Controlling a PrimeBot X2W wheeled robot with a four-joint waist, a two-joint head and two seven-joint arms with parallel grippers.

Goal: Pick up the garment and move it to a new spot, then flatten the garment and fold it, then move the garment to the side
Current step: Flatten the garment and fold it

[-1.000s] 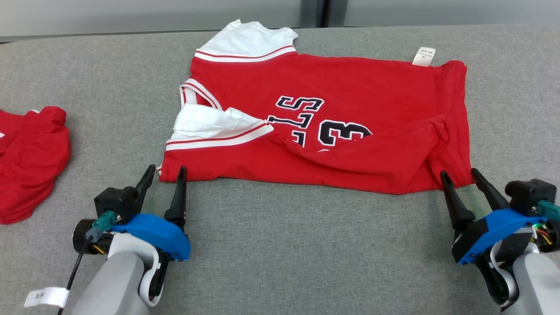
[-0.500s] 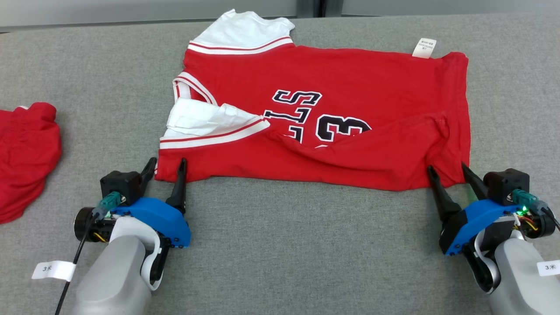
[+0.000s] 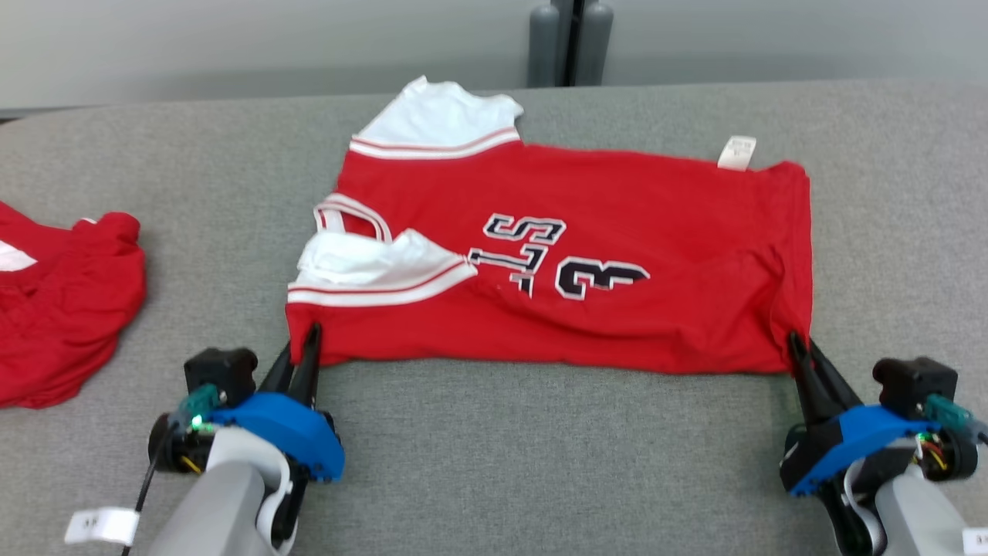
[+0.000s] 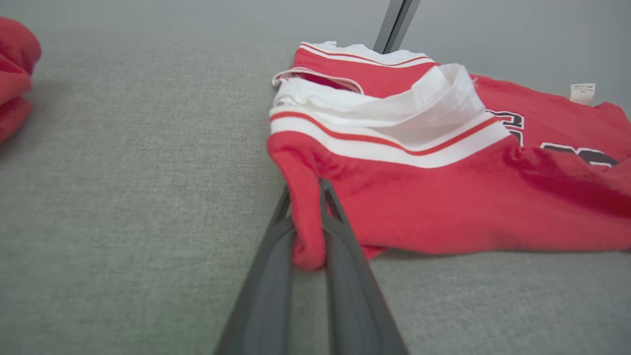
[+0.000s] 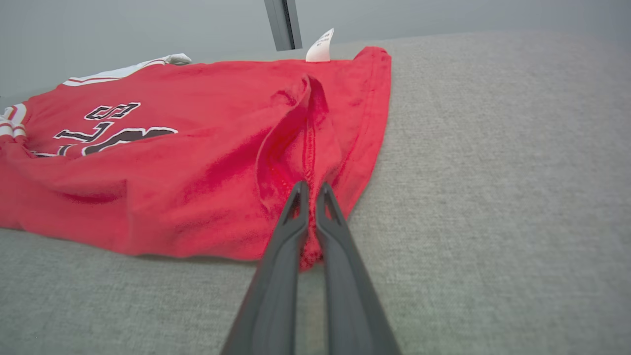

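1. The garment (image 3: 617,201), a red jersey, lies spread on the grey desk (image 3: 494,463) at 12 o'clock from me. Its near edge runs from 9 to 3.
2. My left end effector (image 3: 302,344) is clenched on the garment's 7 o'clock corner, and my right end effector (image 3: 799,344) is clenched on its 5 o'clock corner. Each pinches red cloth.
3. I judge this to be the grasp that moves the garment to its new spot. The garment is not yet in its new spot, and a roll of cloth hides the foot of the lettering (image 3: 556,262), and a white sleeve (image 3: 363,266) lies tucked over the chest.
4. The next move calls for pulling both corners together a little nearer to me, then releasing them. An uneven pull would likely skew the hem.
5. The left wrist view shows the corner wadded thick between my fingers (image 4: 345,256).
6. The right wrist view shows a raised seam ridge (image 5: 308,123) running from my grip toward 12, and the white tag (image 5: 319,45) standing up.
7. The head view gives both grips at once, plus a second red cloth (image 3: 62,309) at 9 o'clock, well apart.
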